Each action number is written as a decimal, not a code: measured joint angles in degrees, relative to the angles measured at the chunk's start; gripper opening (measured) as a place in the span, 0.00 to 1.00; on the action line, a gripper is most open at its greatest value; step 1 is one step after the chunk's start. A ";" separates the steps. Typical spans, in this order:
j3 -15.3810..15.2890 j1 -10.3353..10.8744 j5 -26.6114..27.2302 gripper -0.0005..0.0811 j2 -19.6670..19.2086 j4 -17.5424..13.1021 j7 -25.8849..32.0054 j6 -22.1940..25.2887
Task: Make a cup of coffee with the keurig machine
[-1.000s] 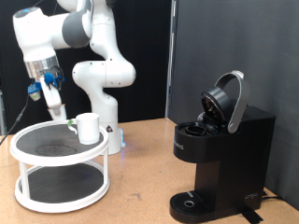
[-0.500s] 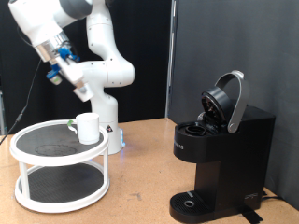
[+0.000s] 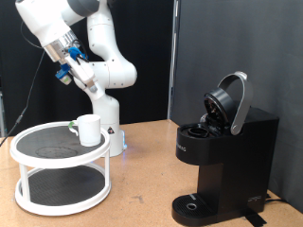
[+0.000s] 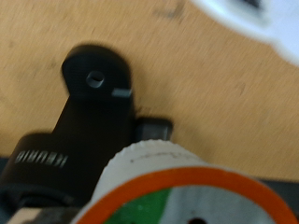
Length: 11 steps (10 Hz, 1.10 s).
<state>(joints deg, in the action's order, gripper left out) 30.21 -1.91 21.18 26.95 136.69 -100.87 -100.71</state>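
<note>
Keurig machine (image 3: 227,151), a tall boxy matte-black coffee maker, stands at the lower right of the exterior frame on the brown wooden worktop (image 3: 142,180), its rounded lid tilted open. A plain white cylindrical cup (image 3: 90,129) sits on the top tier of a round white two-tier stand (image 3: 59,170) at lower left. The white arm's gripper (image 3: 74,71) hangs high at upper left; its fingers hold a round white pod (image 4: 187,191) with an orange-ringed green lid, blurred in the wrist view.
</note>
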 joint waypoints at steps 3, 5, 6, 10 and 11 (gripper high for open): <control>0.17 3.10 10.71 0.44 -3.95 -5.13 -0.45 5.84; -2.01 4.21 12.99 0.44 -4.98 -6.65 -3.64 4.53; -4.03 4.29 12.91 0.44 -5.15 -6.95 -6.60 2.09; -4.53 4.32 18.89 0.45 -5.72 -7.01 -7.34 1.28; -4.84 4.93 22.40 0.45 -6.18 -7.34 -7.37 0.75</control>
<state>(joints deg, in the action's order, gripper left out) 25.37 3.02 43.58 20.77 129.36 -108.24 -99.96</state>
